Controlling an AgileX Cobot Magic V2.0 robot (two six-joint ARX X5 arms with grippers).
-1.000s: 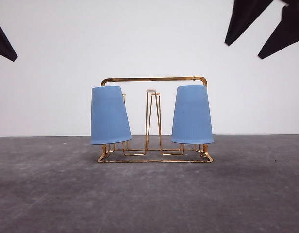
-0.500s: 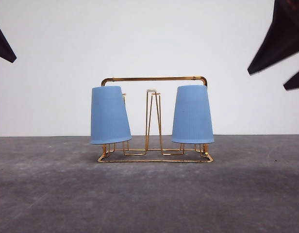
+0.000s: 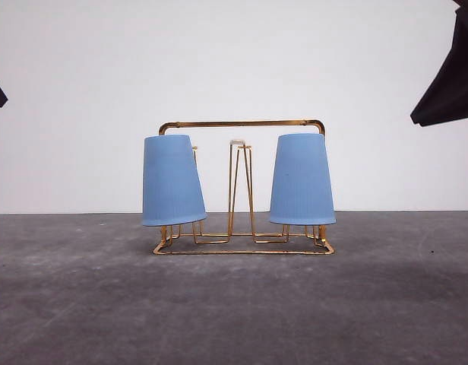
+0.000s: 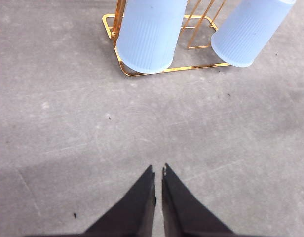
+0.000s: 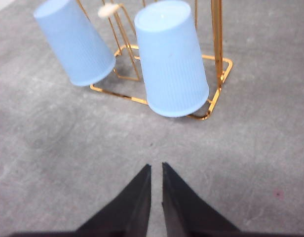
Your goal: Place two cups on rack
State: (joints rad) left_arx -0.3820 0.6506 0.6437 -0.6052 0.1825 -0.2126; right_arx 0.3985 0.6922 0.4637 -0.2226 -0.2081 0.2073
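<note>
Already both light blue ribbed plastic cups sit upside down on the thin gold wire rack [image 3: 242, 186], which stands on the grey counter [image 3: 234, 312] at the centre of the front view. The left cup [image 3: 172, 181] hangs over a prong at the left end of the rack and leans a little, its rim tipped up toward the right; the right cup [image 3: 301, 180] hangs over a prong at the right end and sits nearly straight. Between them the middle hairpin prong with its white cap [image 3: 237, 141] stands bare under the arched handle.

What has changed over the last second is the arms. The right gripper [image 5: 156, 170], a dark shape at the upper right of the front view, has drawn further out toward the frame's edge, and the left gripper [image 4: 158, 172], at the far left edge, has shrunk to a sliver. Neither cup has shifted on its prong in that time.

Each wrist view shows its jaws brought together with only a thin slit between the tips, holding nothing, above bare counter well short of the rack. In my judgement the task is done: two cups are on the rack and both arms are almost still. The one risk I see is the leaning left cup, though it appears seated.
</note>
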